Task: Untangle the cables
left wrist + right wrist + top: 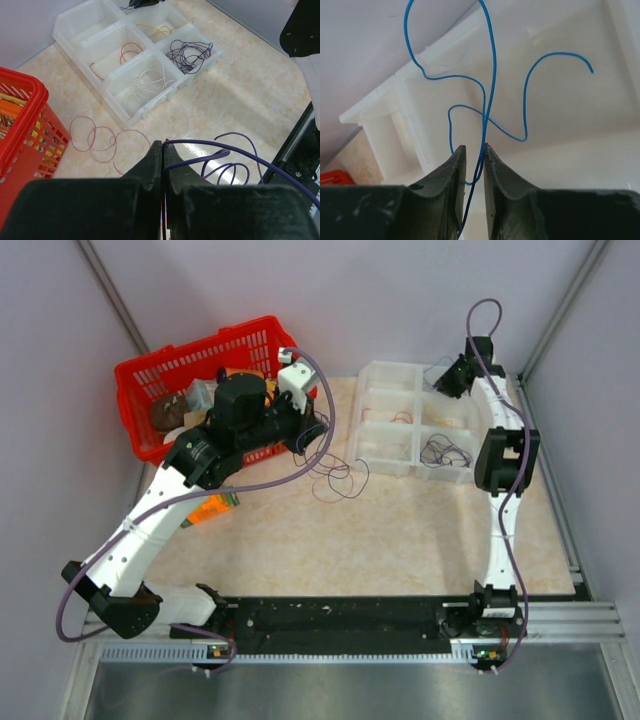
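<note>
Cables (337,475), hair-thin curling flexible wires, lie looped on the beige table (350,540) beside the clear compartment bin (385,375), with others sorted inside it. Light, limp and springy, they are probably best pinched near an end. Left claw (163,150) is clenched on a purple wire (240,150) trailing right from its tips. Right claw (474,152), far right above the bin, stands slightly parted, a blue wire (492,75) running lengthwise between its jaws.
</note>
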Controlling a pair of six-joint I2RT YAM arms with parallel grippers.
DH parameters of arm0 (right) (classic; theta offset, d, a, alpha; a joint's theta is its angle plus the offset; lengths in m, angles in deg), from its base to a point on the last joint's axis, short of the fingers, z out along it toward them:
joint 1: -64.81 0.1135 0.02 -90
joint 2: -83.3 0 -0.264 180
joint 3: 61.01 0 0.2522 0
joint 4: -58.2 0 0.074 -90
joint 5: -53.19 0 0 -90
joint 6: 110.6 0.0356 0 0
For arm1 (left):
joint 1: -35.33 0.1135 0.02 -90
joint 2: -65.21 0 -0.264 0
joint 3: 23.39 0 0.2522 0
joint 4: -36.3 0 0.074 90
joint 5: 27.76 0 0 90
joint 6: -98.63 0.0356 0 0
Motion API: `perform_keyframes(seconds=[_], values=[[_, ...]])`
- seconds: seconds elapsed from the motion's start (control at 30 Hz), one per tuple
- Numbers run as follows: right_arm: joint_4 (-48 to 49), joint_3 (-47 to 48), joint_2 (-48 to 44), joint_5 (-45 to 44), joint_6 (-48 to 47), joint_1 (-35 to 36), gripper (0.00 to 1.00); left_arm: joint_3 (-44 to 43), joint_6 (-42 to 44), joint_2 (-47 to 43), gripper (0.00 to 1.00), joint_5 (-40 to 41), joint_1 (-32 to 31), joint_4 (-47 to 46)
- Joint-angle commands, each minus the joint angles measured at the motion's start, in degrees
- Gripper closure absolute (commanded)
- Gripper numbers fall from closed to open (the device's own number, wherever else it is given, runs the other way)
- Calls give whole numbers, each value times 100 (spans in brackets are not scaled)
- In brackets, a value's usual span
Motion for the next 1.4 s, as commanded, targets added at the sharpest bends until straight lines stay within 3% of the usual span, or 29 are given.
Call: perform_keyframes(seconds=[0.0,0.27,0.43,0.8,0.83,0.93,1.03,1.2,1.3,1.37], values=[[89,630,342,-169,-550,22,74,-94,-72,-118,100,-23,29,-134],[-148,-71,-755,-204,-1236,22,38,-129,-64,-12,100,-233,38,-134],[-842,156,-1187,-283,-1703,14,20,-24,-177,41,100,-488,29,-265],[-1634,-35,-2028,-485,-2053,-101,14,292,-748,-38,100,-726,38,-608],[-1616,-176,-2240,-372,-2150,-75,14,328,-827,-30,100,-726,38,-599],[-1450,-693,-2794,1223,-2616,92,17,398,-1056,67,100,-726,56,-599],[-609,-2192,-3838,2841,-2600,566,18,355,-1328,269,100,-691,152,-503],[2018,-5094,-5667,4635,-1802,1392,14,293,-1846,594,100,-1076,538,-353],[3653,-6264,-6230,5253,-835,1726,15,468,-2120,682,100,-1489,749,-545],[3929,-6627,-6451,5281,-648,2051,15,548,-2260,700,100,-1579,794,-669]])
